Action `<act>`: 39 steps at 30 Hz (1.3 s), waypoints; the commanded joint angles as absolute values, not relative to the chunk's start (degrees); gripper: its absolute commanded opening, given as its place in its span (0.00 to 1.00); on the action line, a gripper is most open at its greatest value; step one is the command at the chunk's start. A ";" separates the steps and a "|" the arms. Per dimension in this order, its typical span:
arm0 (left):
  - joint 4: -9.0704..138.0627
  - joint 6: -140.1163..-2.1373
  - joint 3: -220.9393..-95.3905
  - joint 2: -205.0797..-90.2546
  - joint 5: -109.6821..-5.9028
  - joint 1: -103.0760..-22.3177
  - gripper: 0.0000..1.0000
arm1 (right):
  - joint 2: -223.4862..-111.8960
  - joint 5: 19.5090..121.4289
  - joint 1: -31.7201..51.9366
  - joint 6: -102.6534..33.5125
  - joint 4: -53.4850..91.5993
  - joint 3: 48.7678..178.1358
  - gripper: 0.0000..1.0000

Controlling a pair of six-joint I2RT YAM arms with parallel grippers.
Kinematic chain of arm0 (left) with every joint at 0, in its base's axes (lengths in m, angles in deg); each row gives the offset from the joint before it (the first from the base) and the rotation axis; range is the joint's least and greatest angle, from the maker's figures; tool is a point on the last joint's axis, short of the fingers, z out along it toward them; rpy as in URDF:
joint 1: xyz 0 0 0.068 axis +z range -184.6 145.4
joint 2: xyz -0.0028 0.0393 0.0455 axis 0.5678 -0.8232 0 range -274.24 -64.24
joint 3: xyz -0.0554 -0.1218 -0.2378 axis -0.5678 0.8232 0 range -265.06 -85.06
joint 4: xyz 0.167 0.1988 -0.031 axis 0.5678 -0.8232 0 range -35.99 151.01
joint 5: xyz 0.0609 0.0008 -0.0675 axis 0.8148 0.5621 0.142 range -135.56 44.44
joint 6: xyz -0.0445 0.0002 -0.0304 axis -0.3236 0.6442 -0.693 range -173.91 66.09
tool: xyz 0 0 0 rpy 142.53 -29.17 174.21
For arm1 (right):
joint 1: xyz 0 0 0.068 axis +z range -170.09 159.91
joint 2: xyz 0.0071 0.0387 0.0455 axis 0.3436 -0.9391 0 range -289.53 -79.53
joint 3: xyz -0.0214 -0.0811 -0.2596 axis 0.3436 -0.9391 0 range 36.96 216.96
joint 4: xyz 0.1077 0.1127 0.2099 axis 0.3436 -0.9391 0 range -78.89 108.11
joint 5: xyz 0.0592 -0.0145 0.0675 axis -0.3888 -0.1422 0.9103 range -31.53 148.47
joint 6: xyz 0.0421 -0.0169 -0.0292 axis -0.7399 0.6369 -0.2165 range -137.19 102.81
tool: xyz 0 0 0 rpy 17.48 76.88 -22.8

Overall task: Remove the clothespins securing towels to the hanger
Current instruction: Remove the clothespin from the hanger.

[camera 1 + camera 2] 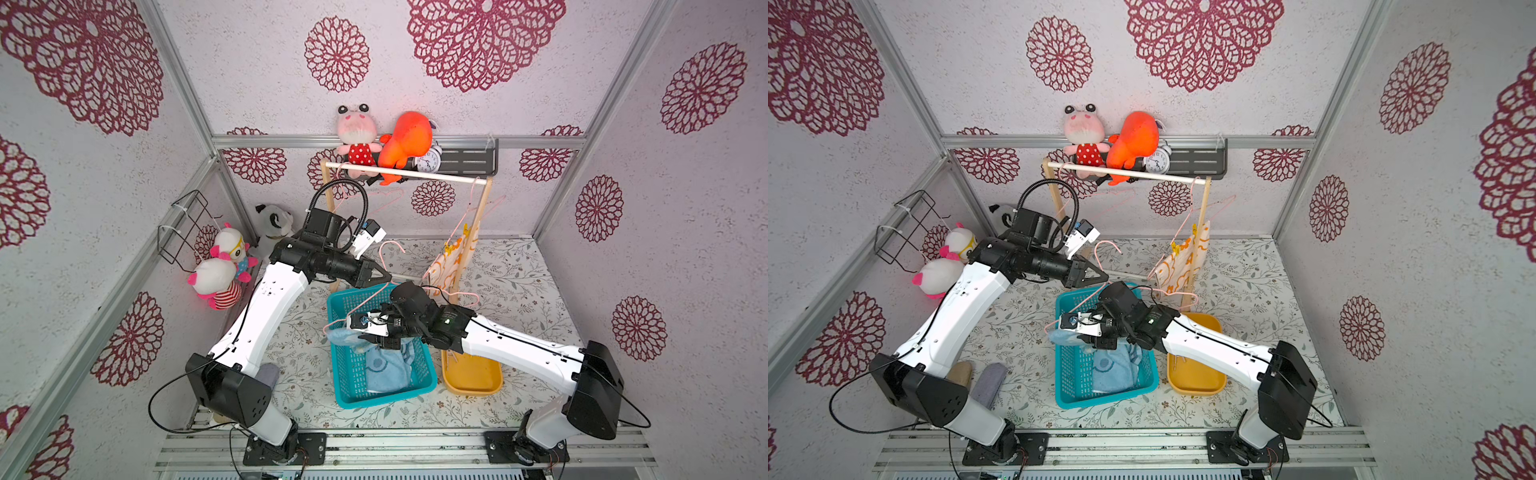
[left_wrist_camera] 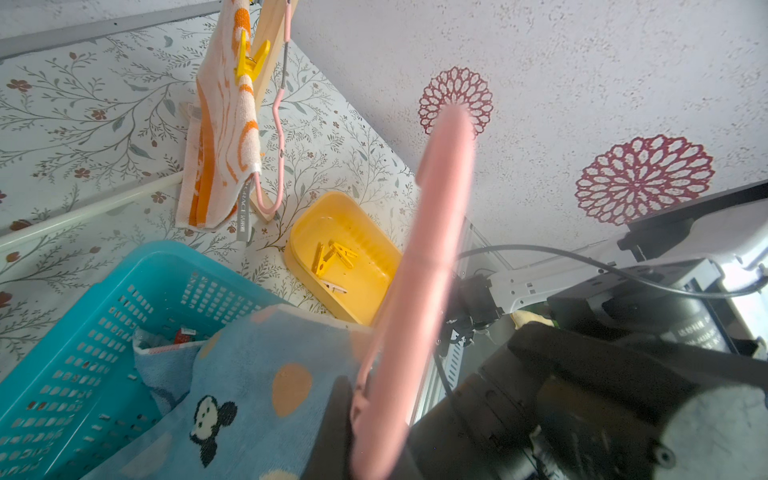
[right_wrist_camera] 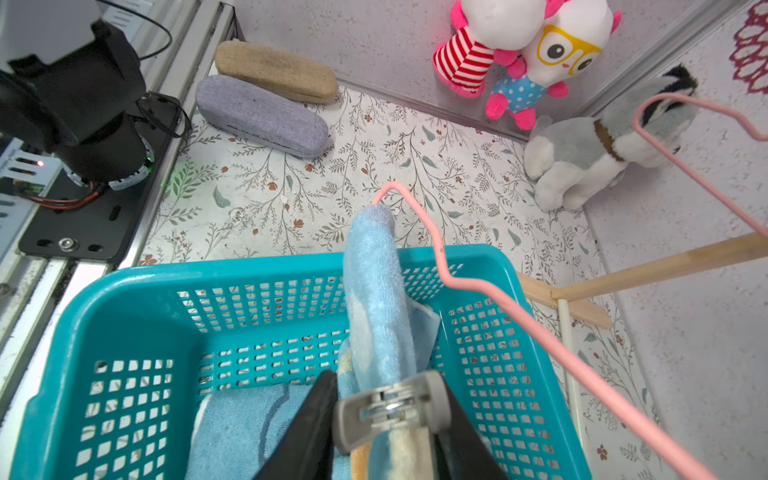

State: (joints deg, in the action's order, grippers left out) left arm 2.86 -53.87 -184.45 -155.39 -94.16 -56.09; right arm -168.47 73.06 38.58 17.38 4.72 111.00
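Clothespin [image 3: 392, 409] of pale grey, clipped on a light blue towel [image 3: 376, 291] over a pink hanger [image 3: 519, 320], sits clamped in the right gripper [image 3: 388, 386] above the teal basket [image 3: 249, 266] at the tabletop's front edge, the left gripper [image 1: 384, 276] closed on the hanger's wire, more clothespins [image 2: 334, 259] lying in the yellow tray [image 2: 299, 232] alongside.

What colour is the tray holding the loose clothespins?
The tray is yellow, clearest in the left wrist view.

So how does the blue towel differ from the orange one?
The blue towel is on a hanger that the left gripper holds over the basket; the orange towel hangs from the rack. Blue has a pale pin, orange a yellow pin. Both are printed towels, pinned on.
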 commanded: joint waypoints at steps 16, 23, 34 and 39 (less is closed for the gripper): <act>3.39 -52.50 -185.52 -155.43 -94.14 -56.24 0.00 | -167.28 72.93 38.98 16.21 4.50 113.74 0.16; 3.18 -52.32 -185.38 -156.19 -92.86 -56.30 0.00 | -163.98 71.75 38.88 14.15 4.48 113.99 0.15; 3.83 -52.70 -184.95 -155.66 -88.89 -55.98 0.00 | -155.71 67.21 38.71 8.68 5.92 110.83 0.15; 4.81 -53.52 -184.50 -154.39 -86.44 -55.41 0.00 | -147.35 60.42 37.29 1.81 6.25 102.41 0.16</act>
